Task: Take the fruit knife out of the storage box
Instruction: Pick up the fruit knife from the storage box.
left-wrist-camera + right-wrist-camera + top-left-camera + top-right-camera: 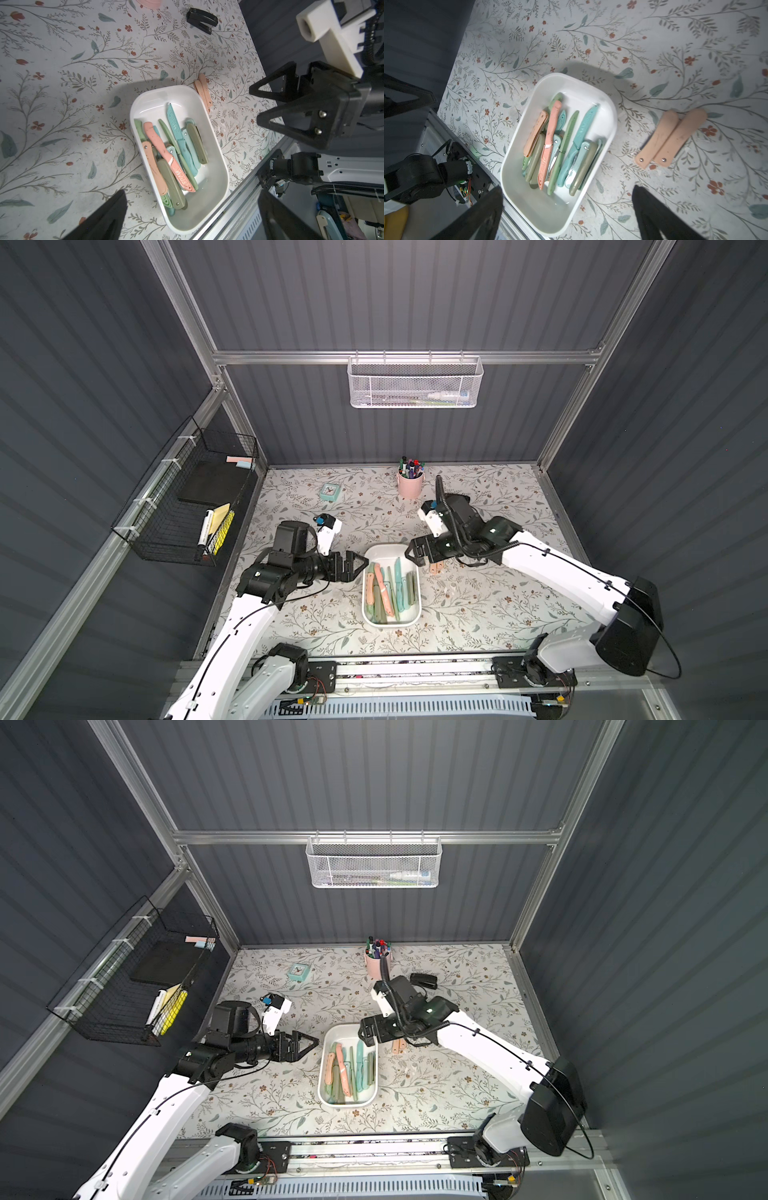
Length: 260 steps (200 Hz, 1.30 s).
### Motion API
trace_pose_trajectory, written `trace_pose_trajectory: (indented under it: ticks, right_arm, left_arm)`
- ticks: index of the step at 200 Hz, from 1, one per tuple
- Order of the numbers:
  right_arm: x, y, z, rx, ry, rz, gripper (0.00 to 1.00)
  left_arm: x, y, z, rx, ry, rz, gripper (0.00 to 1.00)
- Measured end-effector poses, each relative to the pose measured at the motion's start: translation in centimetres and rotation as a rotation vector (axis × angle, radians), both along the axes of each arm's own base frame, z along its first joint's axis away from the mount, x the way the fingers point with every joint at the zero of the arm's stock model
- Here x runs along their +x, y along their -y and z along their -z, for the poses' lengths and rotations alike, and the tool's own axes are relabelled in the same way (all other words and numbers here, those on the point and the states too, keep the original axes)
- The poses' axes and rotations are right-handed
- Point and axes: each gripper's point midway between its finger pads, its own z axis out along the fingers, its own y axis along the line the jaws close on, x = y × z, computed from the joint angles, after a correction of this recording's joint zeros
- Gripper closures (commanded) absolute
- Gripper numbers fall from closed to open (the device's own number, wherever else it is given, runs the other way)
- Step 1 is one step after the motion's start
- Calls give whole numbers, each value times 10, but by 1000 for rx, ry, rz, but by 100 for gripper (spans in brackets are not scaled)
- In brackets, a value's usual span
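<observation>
Right wrist view looks down on the storage box (581, 89), a smooth, glossy white tub with rounded corners and a plain rim. It holds a loose pile of fruit knives (556, 145) with matte peach, sage and teal handles; two are stamped CERAMIC. Two peach folding knives (670, 138) lie flat on the floral table cover (654, 41), side by side and touching, clear of the box wall, each with a metal rivet at one end.

In both top views the right gripper (255, 107) hangs over the box's upper-right corner, partly hiding that peach pair. Its black triangular fingers are spread, with nothing between them. The left gripper (362, 565) sits just beside the box's upper-left rim. The left wrist view shows its fingers wide apart and empty.

In a top view, bare cover lies open at the box's lower left and lower right. A strip of cover separates the box from the aluminium rail (415, 668) along the lower edge. A pink pen cup (410, 487) stands well apart at upper centre.
</observation>
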Motion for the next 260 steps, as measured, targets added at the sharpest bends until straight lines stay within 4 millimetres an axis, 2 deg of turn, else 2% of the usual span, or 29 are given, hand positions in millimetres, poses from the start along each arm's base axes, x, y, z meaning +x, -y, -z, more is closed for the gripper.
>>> trace_pose_trajectory:
  ticks: [17, 40, 60, 94, 161, 260]
  right_arm:
    - [-6, -22, 18, -42, -40, -31, 25]
    - [-10, -44, 57, -128, -108, -66, 40]
    - [-14, -54, 84, -185, -158, -70, 46]
    - [-11, -70, 100, -199, -189, -78, 59]
    - [-3, -96, 118, -196, -208, -87, 60]
    - [-2, -103, 147, -238, -247, -85, 59]
  left_arm:
    - [1, -4, -2, 14, 19, -19, 1]
    - [1, -7, -4, 25, 39, -34, 1]
    - [0, -7, -6, 25, 44, -34, 3]
    - [0, -7, -6, 26, 47, -32, 3]
    - [0, -7, -6, 27, 48, -30, 1]
    - [0, -7, -6, 26, 49, -30, 1]
